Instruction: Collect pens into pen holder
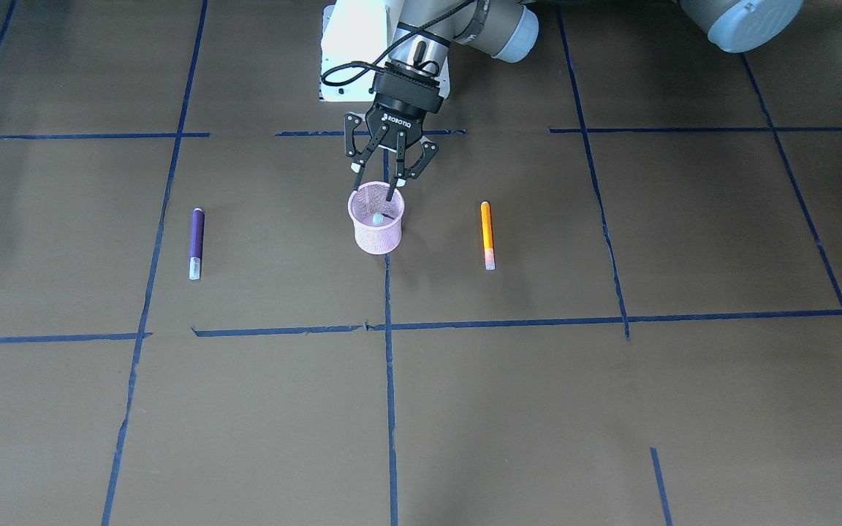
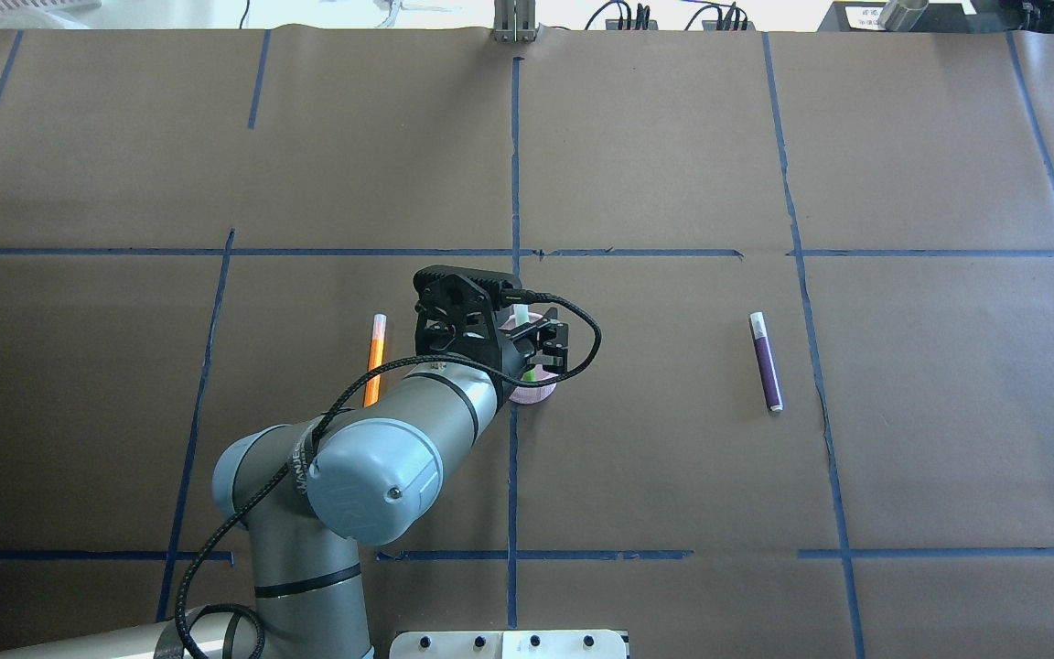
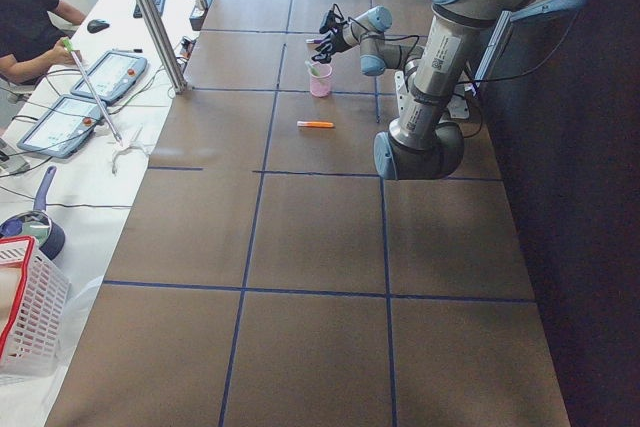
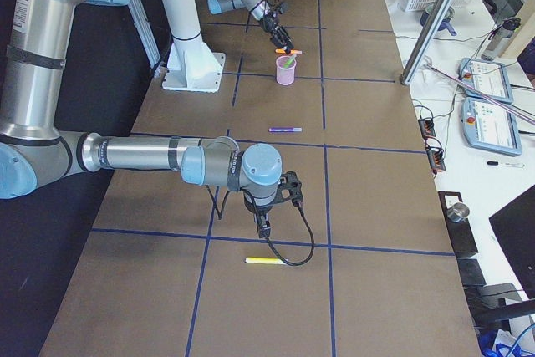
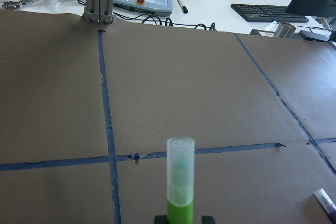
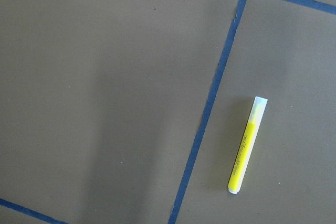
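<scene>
Yellow highlighter (image 6: 248,145) lay nearest on the brown-paper surface (image 1: 611,409), below the right gripper (image 4: 264,225), whose fingers were wide apart. Beyond it, the purple pen (image 4: 285,130) lay flat and alone. At mid-table the pink wire-mesh pen holder (image 4: 286,73) stood upright with the green pen (image 5: 180,182) leaning inside, pale cap up, while the left gripper (image 1: 374,183) hung over the rim, its fingers slightly apart on either side of the green barrel. Farthest, the orange pen (image 1: 487,235) lay flat near the holder, not touching it. All three loose pens looked light, stiff and smooth, likely to roll; a pinch across the mid-barrel, clear of the cap, seemed soundest. The holder looked light enough to tip if nudged.
</scene>
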### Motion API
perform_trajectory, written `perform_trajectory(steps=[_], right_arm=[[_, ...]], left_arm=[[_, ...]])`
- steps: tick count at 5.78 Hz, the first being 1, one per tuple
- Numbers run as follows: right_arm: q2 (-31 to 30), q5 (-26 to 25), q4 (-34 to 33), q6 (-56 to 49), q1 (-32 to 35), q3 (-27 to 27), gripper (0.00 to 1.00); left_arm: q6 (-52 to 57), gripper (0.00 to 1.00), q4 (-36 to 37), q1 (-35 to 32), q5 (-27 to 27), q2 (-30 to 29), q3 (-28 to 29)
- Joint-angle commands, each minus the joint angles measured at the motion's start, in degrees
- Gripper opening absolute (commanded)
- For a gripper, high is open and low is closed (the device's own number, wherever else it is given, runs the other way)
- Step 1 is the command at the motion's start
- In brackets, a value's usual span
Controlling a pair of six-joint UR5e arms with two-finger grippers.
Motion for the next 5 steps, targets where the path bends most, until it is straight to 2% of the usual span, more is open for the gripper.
perform_trajectory(steps=[1,2,3,4,5], right_arm=[[1.0,-0.1,6.2,0.4,-0.9,-5.7,1.00],[3.5,-0.3,9.9,6.7,-2.4,-10.7,1.00],[7.3,-0.4,12.4,9.6,-3.7,-17.8,1.00],[10.9,-0.5,12.8,14.9,-5.8,-22.2,1.00],[11.2,-0.6,16.7,18.2,-7.4,-24.7,1.00]], left_arm=[[0.2,0.99,-1.7,0.1,-0.3,0.4,-1.1],[0.3,0.99,-2.6,-0.1,-1.0,0.5,-1.6],[1.0,0.99,-1.9,-1.1,-5.7,1.0,-2.1],[2.5,0.99,2.5,-4.1,-11.0,1.0,-2.2],[4.6,0.99,10.2,-7.4,-17.7,1.1,-3.7]])
